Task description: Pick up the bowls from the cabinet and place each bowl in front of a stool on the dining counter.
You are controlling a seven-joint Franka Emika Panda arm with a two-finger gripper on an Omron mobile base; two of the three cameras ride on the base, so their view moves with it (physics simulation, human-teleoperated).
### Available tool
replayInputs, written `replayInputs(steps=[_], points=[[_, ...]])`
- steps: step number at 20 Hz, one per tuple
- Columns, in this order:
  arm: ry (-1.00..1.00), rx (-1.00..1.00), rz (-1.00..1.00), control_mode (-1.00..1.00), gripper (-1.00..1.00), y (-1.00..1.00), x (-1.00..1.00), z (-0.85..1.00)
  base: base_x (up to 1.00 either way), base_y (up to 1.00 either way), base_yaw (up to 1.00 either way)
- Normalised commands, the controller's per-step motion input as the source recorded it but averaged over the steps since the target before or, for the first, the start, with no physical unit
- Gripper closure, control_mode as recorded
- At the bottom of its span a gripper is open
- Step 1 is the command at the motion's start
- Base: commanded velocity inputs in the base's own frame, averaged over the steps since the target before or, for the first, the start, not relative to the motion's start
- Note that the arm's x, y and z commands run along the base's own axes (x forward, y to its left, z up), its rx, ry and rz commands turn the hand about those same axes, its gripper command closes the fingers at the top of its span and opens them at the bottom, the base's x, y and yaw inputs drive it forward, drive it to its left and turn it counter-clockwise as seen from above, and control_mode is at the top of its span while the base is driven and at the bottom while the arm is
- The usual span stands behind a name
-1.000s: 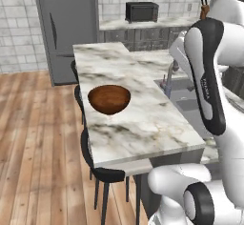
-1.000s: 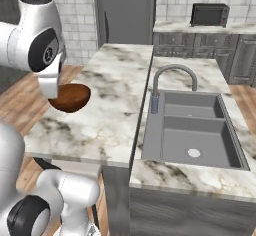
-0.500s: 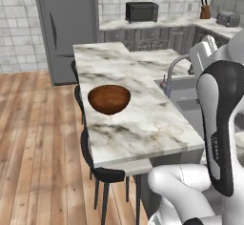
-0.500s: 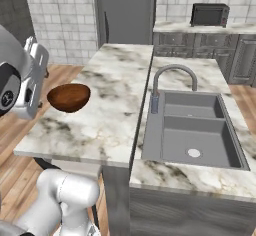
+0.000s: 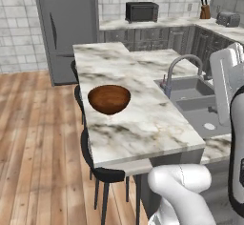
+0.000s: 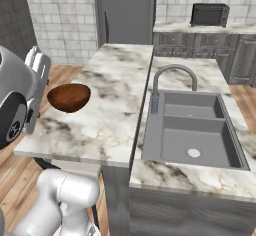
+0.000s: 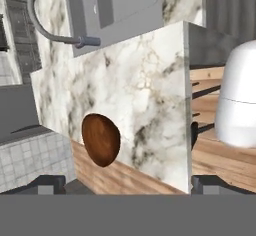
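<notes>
One reddish-brown wooden bowl [image 5: 109,98] [image 6: 69,97] [image 7: 101,140] stands upright on the white marble dining counter [image 5: 143,124] [image 6: 115,80] [image 7: 145,90], near its long edge. Just below that edge a black stool [image 5: 105,172] is tucked in, with two more stools [image 5: 77,93] further along. My gripper [image 7: 127,185] is open and empty, its two dark fingertips [image 7: 50,182] set wide apart. It hovers high above the counter and looks down on the bowl, well clear of it. The cabinet is in view.
A grey double sink [image 5: 200,100] [image 6: 192,130] with an arched faucet [image 5: 183,64] [image 6: 172,75] is set into the counter. Beyond it are a tall grey fridge [image 5: 64,28], a microwave [image 5: 142,12] on the back worktop and wooden floor [image 5: 33,148].
The arm has swung away from the bowl, off to the side. The bowl stays where it stood on the counter. The gripper has stayed open.
</notes>
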Motion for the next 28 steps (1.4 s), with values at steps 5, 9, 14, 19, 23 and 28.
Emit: replayInputs(steps=[5,9,14,19,23,28], points=[[-0.03,0.03,0.0,-1.0,-1.0,-0.08,-0.14,0.0,0.0,0.0,0.0],[0.0,0.0,0.0,-1.0,-1.0,-0.02,-0.11,0.04,0.0,0.0,0.0],[0.0,0.0,0.0,1.0,-1.0,0.0,0.0,0.0,-0.75,-0.76,0.0],[0.0,0.0,0.0,1.0,-1.0,0.0,0.0,0.0,-0.65,-1.0,0.03],[0.0,0.0,0.0,1.0,-1.0,0.0,0.0,0.0,-0.3,-1.0,-0.24],[0.0,0.0,0.0,1.0,-1.0,0.0,0.0,0.0,0.0,-0.54,-0.79]])
